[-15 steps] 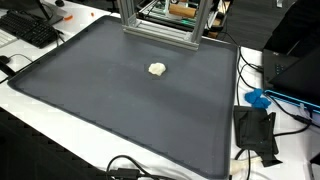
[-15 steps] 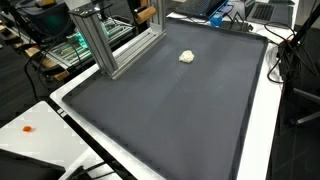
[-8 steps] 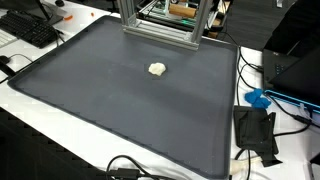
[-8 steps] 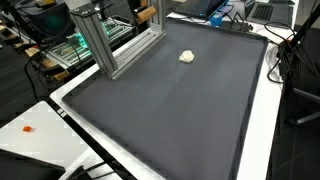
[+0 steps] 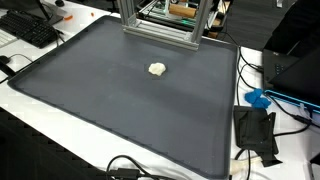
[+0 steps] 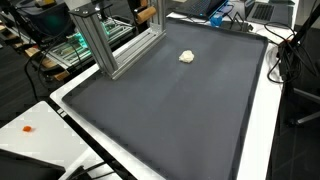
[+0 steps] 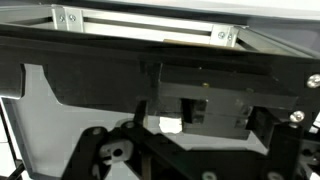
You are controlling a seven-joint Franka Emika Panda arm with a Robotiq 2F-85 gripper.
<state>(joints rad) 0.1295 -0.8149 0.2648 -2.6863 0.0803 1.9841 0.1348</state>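
A small cream lump [image 5: 157, 69] lies alone on the far half of the big dark mat [image 5: 100, 110]; it shows in both exterior views, lump [image 6: 187, 57] on mat [image 6: 170, 115]. Neither exterior view shows the arm or the gripper. In the wrist view my gripper [image 7: 190, 162] appears only as black links spread toward the lower corners, open, with nothing between them. Close ahead of it are a dark block [image 7: 200, 80] and an aluminium bar [image 7: 140, 25]. The lump is partly visible from the wrist.
An aluminium frame [image 5: 160, 25] stands at the mat's back edge, frame [image 6: 105, 40]. A keyboard [image 5: 30, 30] lies off one corner. A blue object [image 5: 258, 98], a black box [image 5: 255, 130] and cables [image 5: 130, 170] sit on the white table around the mat.
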